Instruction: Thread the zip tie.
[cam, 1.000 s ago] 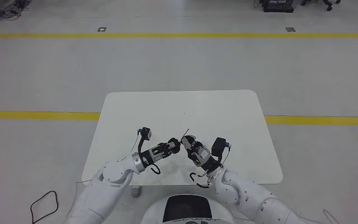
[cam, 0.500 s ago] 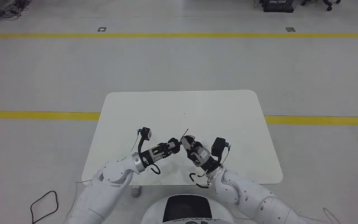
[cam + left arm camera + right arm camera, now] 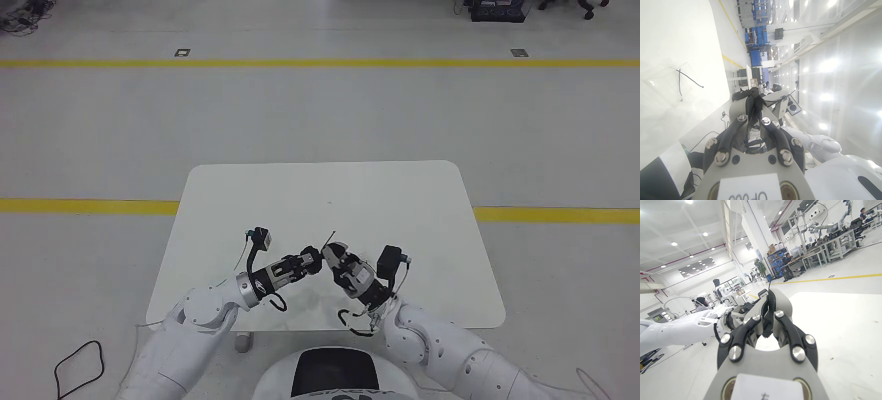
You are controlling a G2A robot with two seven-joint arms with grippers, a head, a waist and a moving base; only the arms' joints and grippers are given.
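Zip tie (image 3: pixel 331 238), a thin black plastic strip, pokes out from the spot where the two grippers meet in the top view. It points away from the robot. Both grippers are over the near part of the white table with round corners (image 3: pixel 400 195). The left gripper (image 3: pixel 316 259), grey with black fingers, comes in from one side. The right gripper (image 3: pixel 334 254), which looks the same, comes in from the other side. Their tips are very close together, and from up here I cannot tell if they touch.

In the left wrist view, the two fingers of the left gripper (image 3: pixel 753 101) are squeezed close at the tips. The zip tie (image 3: pixel 751 119) shows as a thin black line between them, running back toward the wrist. It looks pinched at the tips. Farther off on the table (image 3: pixel 677 28) lies a clear flat plastic sheet (image 3: pixel 662 79). Two thin black strips (image 3: pixel 685 75) lie crossed on it.

In the right wrist view, the black pads of the right gripper (image 3: pixel 768 298) are pressed together on the zip tie (image 3: pixel 769 286). The loose end of the zip tie pokes out past the fingertips. The left gripper (image 3: pixel 758 300) sits just beside these fingertips, on the end of its white arm. The table (image 3: pixel 829 323) is under both grippers.
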